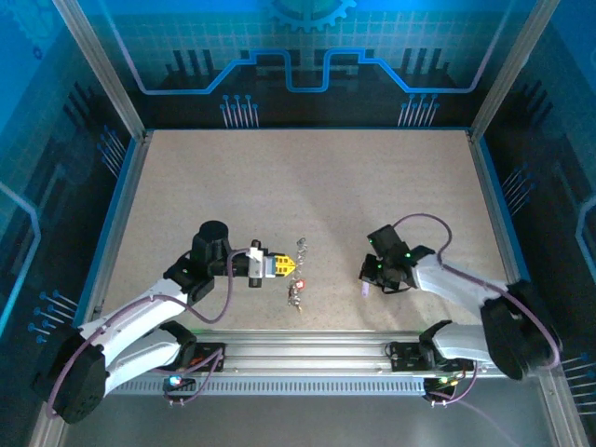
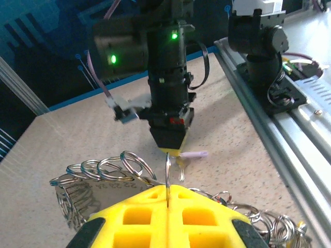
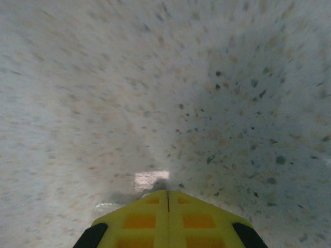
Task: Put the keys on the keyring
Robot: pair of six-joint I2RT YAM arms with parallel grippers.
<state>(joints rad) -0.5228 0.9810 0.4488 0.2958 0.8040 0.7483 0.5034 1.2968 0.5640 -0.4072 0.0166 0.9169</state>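
The keyring (image 2: 167,168) is standing edge-on, thin and grey, rising out of the seam between the yellow fingers of the left tool (image 2: 168,190), which is pinching it with its jaws pressed together. Around those fingers a row of loose rings (image 2: 111,168) is hanging above the table (image 1: 279,177), and more are trailing off to the other side. From above, the red key (image 1: 299,283) is hanging in the bunch just beside the left tool's tip, above the table. The lilac key (image 2: 195,154) is farther right, at the tip of the right tool (image 2: 170,149). That tool is pointing down at the table; whether it is pinching the lilac key is unclear.
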